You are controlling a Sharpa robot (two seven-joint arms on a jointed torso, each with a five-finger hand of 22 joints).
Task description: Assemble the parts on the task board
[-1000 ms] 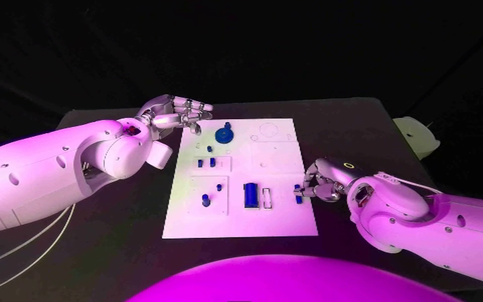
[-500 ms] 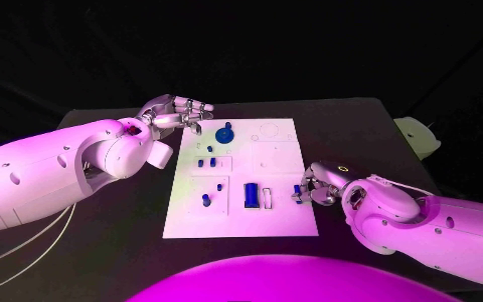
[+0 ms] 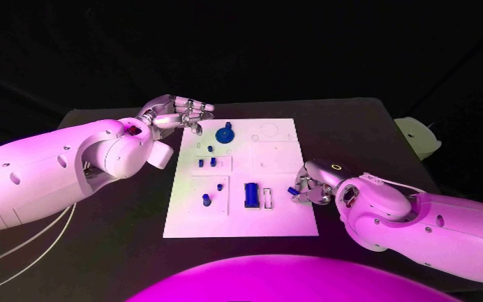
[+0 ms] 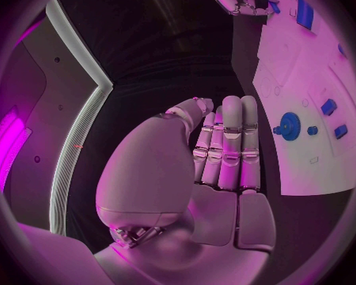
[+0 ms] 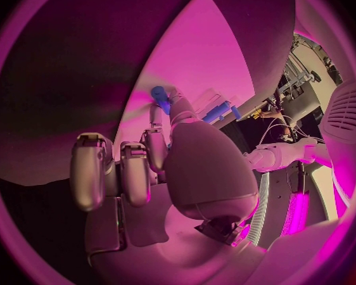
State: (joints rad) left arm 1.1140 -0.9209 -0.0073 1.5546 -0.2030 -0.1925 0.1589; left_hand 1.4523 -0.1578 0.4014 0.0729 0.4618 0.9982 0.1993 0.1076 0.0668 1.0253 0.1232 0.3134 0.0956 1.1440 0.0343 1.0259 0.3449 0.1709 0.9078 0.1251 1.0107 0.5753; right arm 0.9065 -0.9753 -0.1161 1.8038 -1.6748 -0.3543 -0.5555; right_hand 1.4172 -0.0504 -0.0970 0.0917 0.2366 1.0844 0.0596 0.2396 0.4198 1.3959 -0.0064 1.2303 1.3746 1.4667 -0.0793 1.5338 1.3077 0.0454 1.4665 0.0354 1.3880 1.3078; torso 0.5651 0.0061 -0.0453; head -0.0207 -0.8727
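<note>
One task board [image 3: 282, 220], two hands, on one counter [image 3: 111, 246].
Roughly eight small blue parts [image 3: 250, 194] show on the board; some too small to tell.

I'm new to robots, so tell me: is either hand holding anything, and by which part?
The right hand pinches a small blue part by its lower end at its fingertips. The left hand holds nothing.

The bench [image 3: 121, 225] is a black, flat surface. The white task board [image 3: 282, 222] lies flat on it, at its middle, long side running away from the robot. Bare bench surface shows on both sides of the board. A pale object [image 3: 421, 137] sits at the bench's far right edge; its type cannot be determined.
</note>
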